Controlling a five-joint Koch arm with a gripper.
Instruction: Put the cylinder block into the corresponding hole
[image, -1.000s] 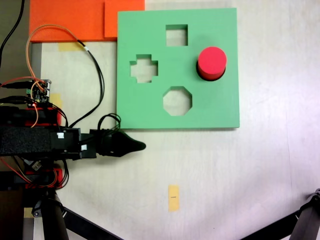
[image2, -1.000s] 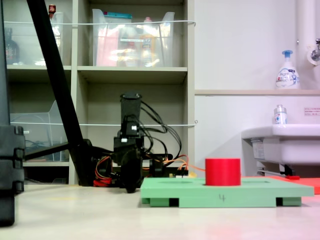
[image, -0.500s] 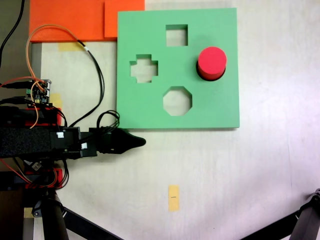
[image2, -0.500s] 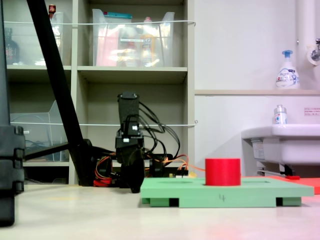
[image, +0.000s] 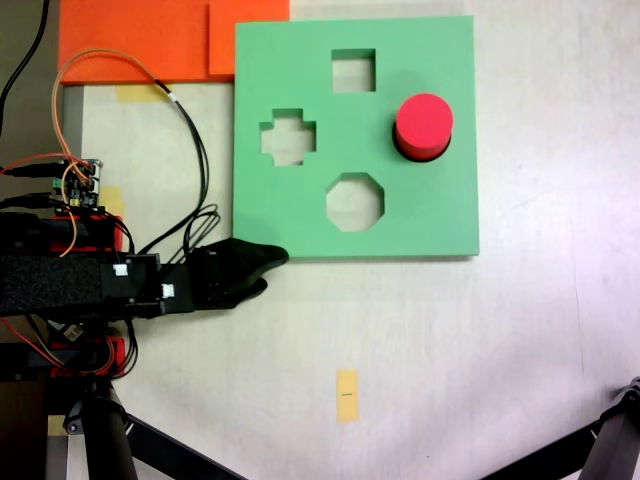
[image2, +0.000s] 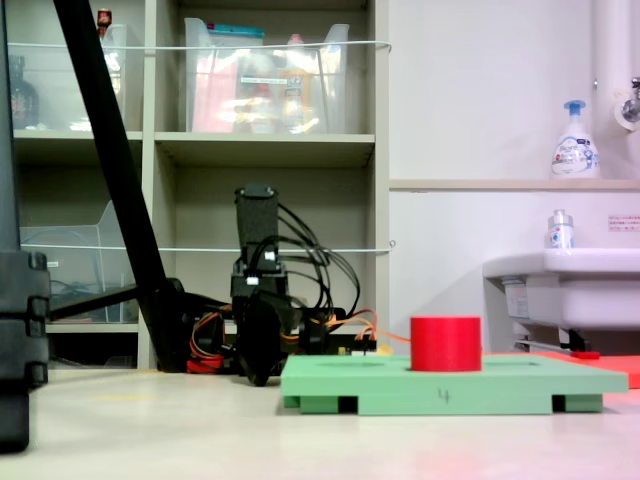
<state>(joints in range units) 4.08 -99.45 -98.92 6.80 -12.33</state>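
Already seated: block (image: 424, 122) stood in round hole (image: 401, 149) of board (image: 290, 210), top proud. End effector (image: 262, 262) empty near board corner, grip state unclear. Little left but retreat.

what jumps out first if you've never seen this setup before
The red cylinder stands out most, sitting in the round hole near the first exterior view's right edge of the green foam board. Next is the black gripper, low beside the board's near-left corner, away from the cylinder. Orange foam sheets lie at top left.
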